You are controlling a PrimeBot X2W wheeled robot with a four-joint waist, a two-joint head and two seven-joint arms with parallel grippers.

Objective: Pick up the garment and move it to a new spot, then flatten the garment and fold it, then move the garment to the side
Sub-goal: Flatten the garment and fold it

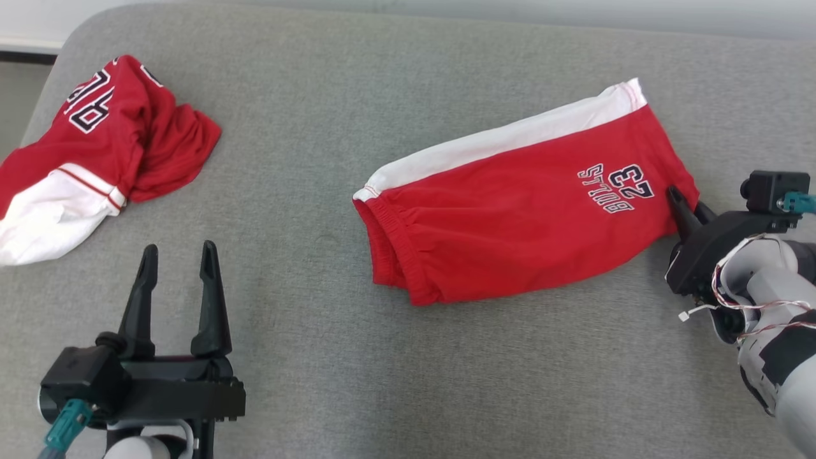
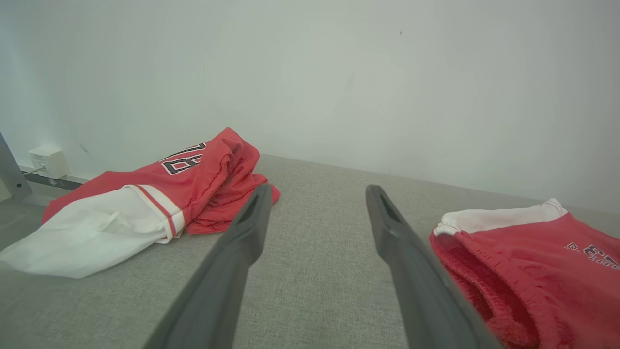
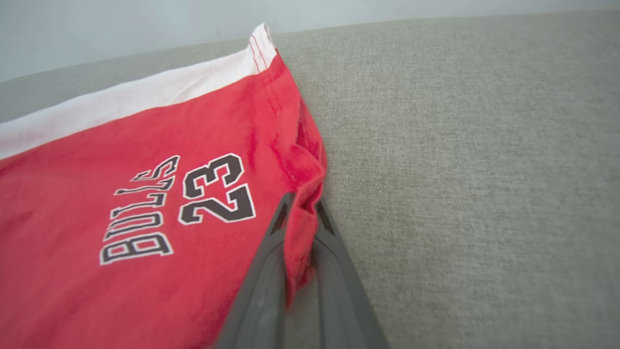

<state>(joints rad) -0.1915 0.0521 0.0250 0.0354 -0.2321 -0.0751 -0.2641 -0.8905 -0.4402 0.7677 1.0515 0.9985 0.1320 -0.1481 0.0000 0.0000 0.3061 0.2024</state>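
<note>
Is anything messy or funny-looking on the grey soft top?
Yes. The red jersey at the far left lies crumpled in a heap, unlike the red shorts, which lie flat. The right tool, shut on the shorts' hem, bunches it into a small ridge.

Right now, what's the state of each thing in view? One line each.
Bulls 23 shorts: folded in half, lying flat on the grey cushion, leg hem bunched at one edge.
red jersey: crumpled in a heap at the far left, nothing touching it.
left gripper: jaws open, empty.
right gripper: jaws shut on the shorts' hem.
</note>
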